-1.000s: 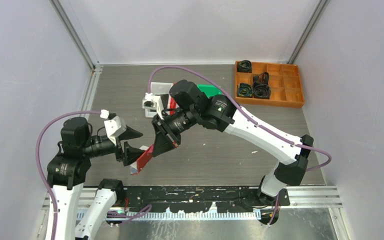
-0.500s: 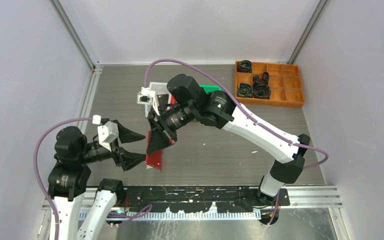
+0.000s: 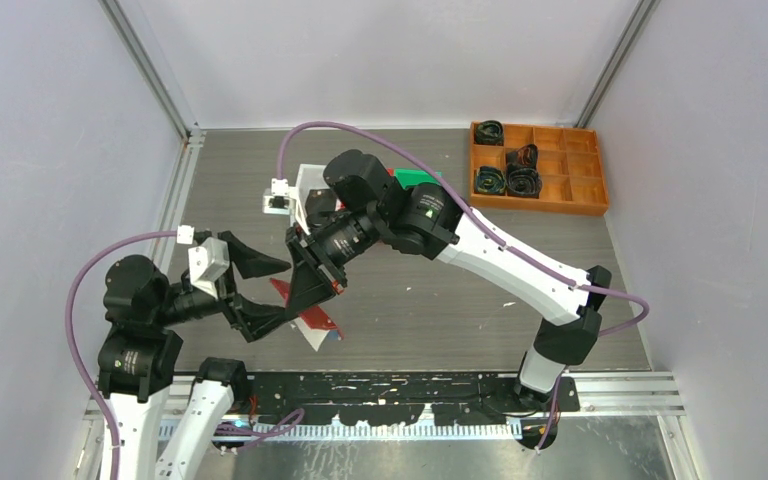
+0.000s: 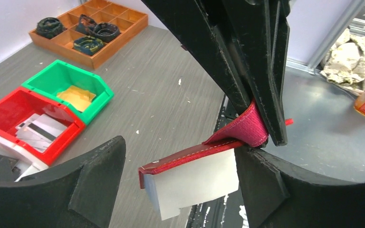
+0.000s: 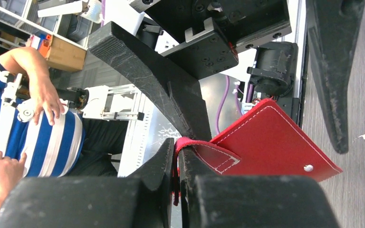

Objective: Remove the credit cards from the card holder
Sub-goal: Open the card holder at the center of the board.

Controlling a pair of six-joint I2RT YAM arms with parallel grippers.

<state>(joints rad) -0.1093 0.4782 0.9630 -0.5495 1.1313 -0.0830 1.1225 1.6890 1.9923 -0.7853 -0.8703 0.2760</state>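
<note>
The red card holder (image 3: 305, 308) hangs in the air over the table's near left. My right gripper (image 3: 298, 300) is shut on its snap tab (image 5: 204, 153). In the left wrist view the card holder (image 4: 195, 153) lies nearly level, and a pale clear sleeve (image 4: 197, 183) droops below it. I cannot tell whether the sleeve holds a card. My left gripper (image 4: 179, 156) stands open around the holder, its left finger (image 4: 92, 175) well apart from it. Silvery and dark credit cards (image 4: 40, 129) lie in a red bin (image 4: 4, 107).
A green bin (image 4: 52, 76) with something yellow sits beside the red one, with a white bin (image 3: 312, 182) next to them. An orange divided tray (image 3: 585, 200) of dark coiled items stands at the back right. The metal rail (image 3: 440, 385) runs along the near edge.
The right arm has shifted left and turned the holder to slant toward the near right. My left gripper has spread wider and risen a little.
</note>
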